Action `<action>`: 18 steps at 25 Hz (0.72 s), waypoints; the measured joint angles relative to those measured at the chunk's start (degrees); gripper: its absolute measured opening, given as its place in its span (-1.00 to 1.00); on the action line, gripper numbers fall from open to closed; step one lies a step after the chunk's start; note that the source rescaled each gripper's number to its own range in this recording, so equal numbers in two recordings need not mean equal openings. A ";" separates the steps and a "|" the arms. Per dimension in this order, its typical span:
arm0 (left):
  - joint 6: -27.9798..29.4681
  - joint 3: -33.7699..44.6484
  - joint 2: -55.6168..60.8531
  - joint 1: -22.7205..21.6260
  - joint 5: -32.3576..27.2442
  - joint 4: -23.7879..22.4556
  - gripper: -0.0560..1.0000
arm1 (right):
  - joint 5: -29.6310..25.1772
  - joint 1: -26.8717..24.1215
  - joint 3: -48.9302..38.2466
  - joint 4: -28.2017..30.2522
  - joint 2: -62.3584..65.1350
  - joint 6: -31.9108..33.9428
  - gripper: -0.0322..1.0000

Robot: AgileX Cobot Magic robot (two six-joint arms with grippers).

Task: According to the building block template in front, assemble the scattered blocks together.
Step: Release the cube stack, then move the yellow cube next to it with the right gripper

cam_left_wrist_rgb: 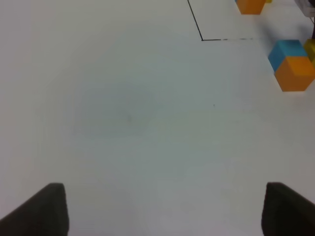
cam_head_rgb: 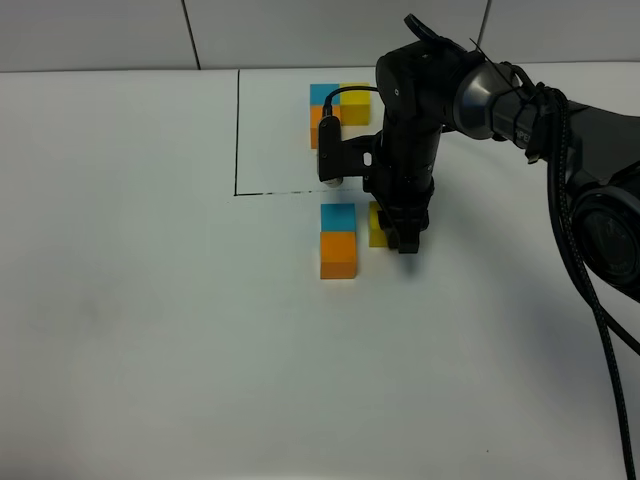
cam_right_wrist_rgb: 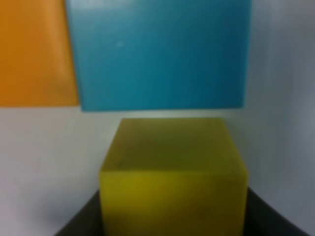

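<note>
Exterior high view: the right gripper (cam_head_rgb: pixel 405 238) is clamping the yellow plastic cube (cam_head_rgb: pixel 377 224), its black arm (cam_head_rgb: pixel 420 120) reaching down steeply. Just beside it, the blue cube (cam_head_rgb: pixel 338 217) and orange cube (cam_head_rgb: pixel 338 255) are touching. Beyond, the black-outlined three-cube template (cam_head_rgb: pixel 338 108) is sitting. The left gripper's fingers (cam_left_wrist_rgb: pixel 44 209) are hovering apart.

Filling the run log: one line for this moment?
right gripper: shut on yellow block, beside blue block | blue touching orange block | left gripper: open, idle | template: untouched
</note>
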State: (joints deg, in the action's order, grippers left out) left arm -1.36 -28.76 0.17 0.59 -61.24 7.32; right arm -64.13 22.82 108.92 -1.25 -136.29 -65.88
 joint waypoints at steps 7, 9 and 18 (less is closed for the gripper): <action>0.00 0.00 0.00 0.00 0.00 0.00 0.40 | 0.54 0.00 0.17 -1.13 -0.18 -0.07 -0.93; 0.00 0.00 0.00 0.00 0.00 0.00 0.40 | 0.49 0.00 0.17 -1.19 -0.21 0.10 -0.93; 0.00 0.00 0.00 0.00 0.00 0.00 0.40 | 0.45 0.98 0.41 -1.01 -0.51 0.84 -0.93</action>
State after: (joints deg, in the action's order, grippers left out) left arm -1.36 -28.76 0.17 0.59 -61.24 7.32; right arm -63.68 23.80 109.33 -2.26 -136.80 -65.03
